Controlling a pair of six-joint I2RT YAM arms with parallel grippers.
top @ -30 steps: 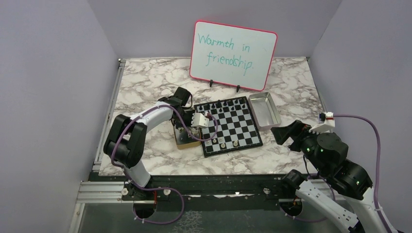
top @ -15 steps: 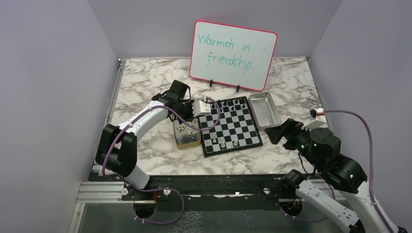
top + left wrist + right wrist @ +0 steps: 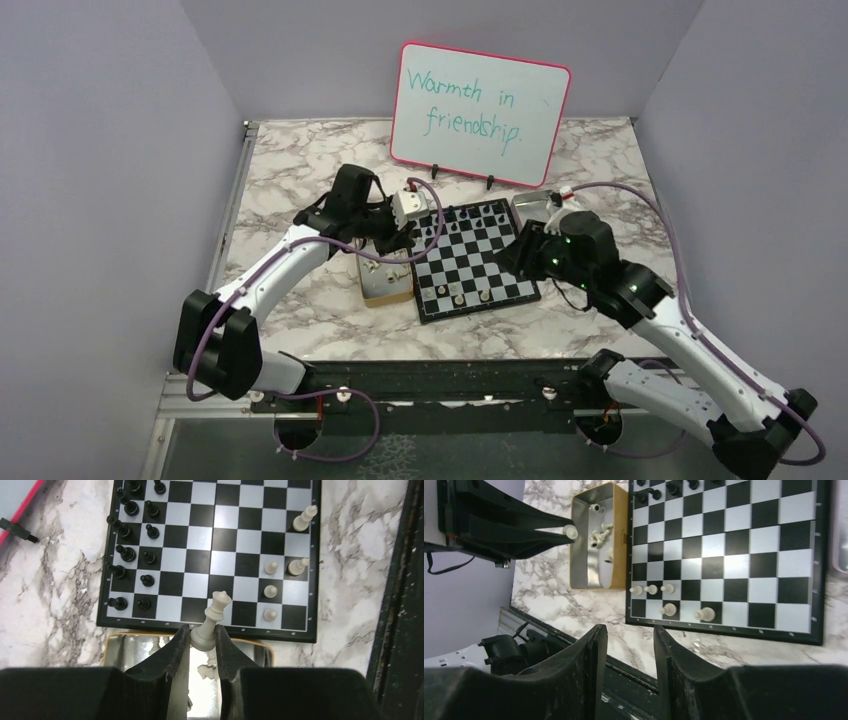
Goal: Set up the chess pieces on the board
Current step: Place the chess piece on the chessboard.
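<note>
The board [image 3: 490, 250] lies mid-table. Black chess pieces [image 3: 131, 555] fill its two far rows, and several cream ones [image 3: 270, 590] stand near its front edge. My left gripper [image 3: 202, 636] is shut on the base of a tall cream piece [image 3: 216, 609]. It holds the piece tilted above the gap between the tan box [image 3: 115, 645] and the board's left edge. More cream pieces [image 3: 599, 535] lie in that box. My right gripper [image 3: 630, 630] hangs over the board's front right, open, with nothing between its fingers.
A silver metal tray [image 3: 533, 205] sits at the board's right, partly under my right arm. A pink-framed whiteboard [image 3: 478, 100] stands at the back. The table's black front rail [image 3: 574, 645] runs along the table's near edge.
My right arm has swung in from the table's right side to above the board, and its jaws have narrowed. My left gripper has lifted back from the box, still holding the cream piece.
</note>
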